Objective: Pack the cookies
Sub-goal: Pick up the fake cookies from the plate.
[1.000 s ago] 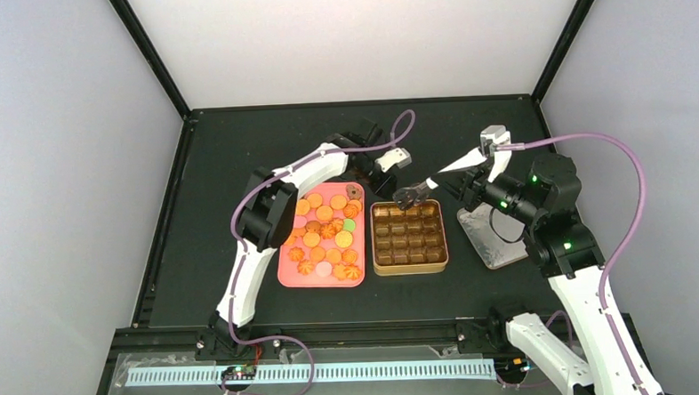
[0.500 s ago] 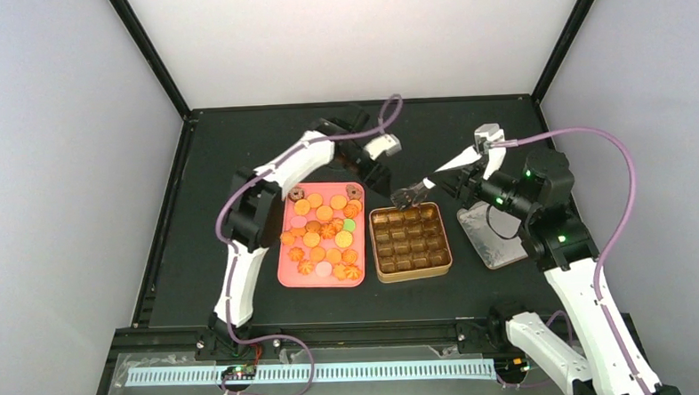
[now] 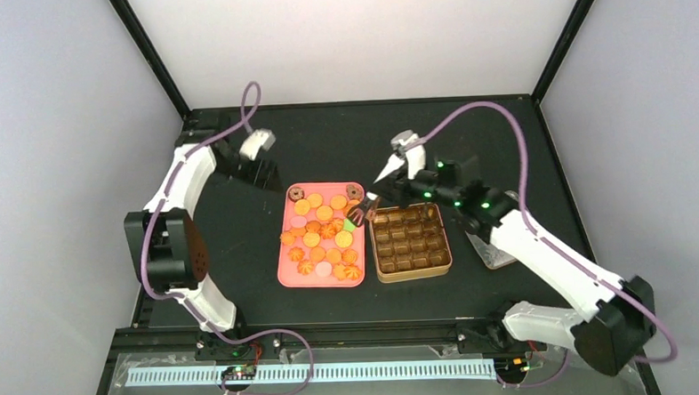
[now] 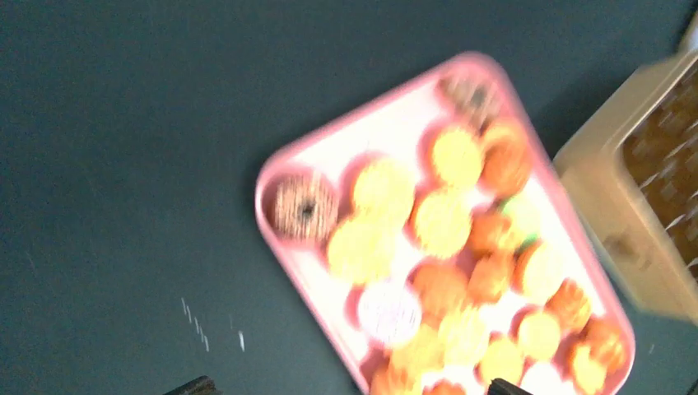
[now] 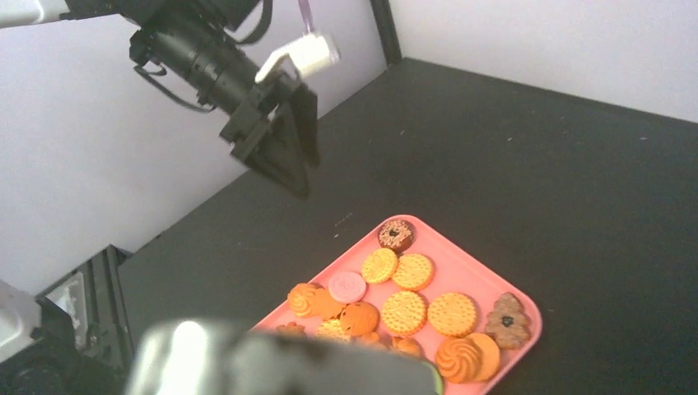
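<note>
The black table (image 3: 242,256) carries everything. The left gripper (image 3: 259,175) hangs over bare table, its jaws spread wide with nothing between them. The pink tray (image 3: 285,273) lies right beside those jaws, toward the right arm's side and nearer the bases. The right gripper (image 3: 399,185) is clamped on the metal tongs (image 3: 386,171), which slope away from its jaws down to the tray's edge. The gold tin (image 3: 411,271) sits just below those jaws, beside the tray. The cookies (image 3: 323,236), mostly orange and yellow, lie crowded in the tray, the closest ones at the tong tips. Whether the tips grip one cannot be told.
</note>
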### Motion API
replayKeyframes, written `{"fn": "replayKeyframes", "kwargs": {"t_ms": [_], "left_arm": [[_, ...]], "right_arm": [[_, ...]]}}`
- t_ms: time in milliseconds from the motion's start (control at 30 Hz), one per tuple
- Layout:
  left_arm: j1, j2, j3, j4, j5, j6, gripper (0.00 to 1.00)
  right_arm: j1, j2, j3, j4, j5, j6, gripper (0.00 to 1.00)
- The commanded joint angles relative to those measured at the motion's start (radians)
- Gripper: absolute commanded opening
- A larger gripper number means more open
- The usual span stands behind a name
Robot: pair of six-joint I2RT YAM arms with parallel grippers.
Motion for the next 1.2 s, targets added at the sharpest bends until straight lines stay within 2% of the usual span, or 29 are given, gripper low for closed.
{"fn": "replayKeyframes", "kwargs": {"t_ms": [0, 233, 400, 500, 633, 800, 933, 1167], "left_arm": [[0.018, -0.067, -0.225, 0.017, -0.111, 0.072, 0.86], [0.025, -0.053, -0.363, 0.123, -0.179, 0.011, 0.82], [0.111, -0.032, -0.366, 0.127, -0.129, -0.012, 0.80], [0.171, -0.024, -0.354, 0.142, -0.105, -0.045, 0.79], [0.224, -0.013, -0.350, 0.159, -0.129, -0.065, 0.71], [0.235, -0.021, -0.405, 0.211, -0.239, -0.032, 0.68], [0.255, -0.006, -0.412, 0.203, -0.210, -0.022, 0.65], [0.262, -0.006, -0.404, 0.191, -0.187, -0.021, 0.64]], "right_arm": [[0.136, 0.114, 0.065, 0.183, 0.191, -0.021, 0.34], [0.358, 0.410, 0.245, 0.248, 0.346, -0.064, 0.32], [0.447, 0.576, 0.374, 0.243, 0.414, -0.118, 0.32], [0.468, 0.648, 0.428, 0.248, 0.433, -0.131, 0.32], [0.480, 0.727, 0.491, 0.250, 0.446, -0.138, 0.32], [0.492, 0.800, 0.546, 0.249, 0.454, -0.149, 0.32], [0.494, 0.835, 0.555, 0.256, 0.443, -0.148, 0.33], [0.497, 0.853, 0.545, 0.259, 0.426, -0.151, 0.34]]}}
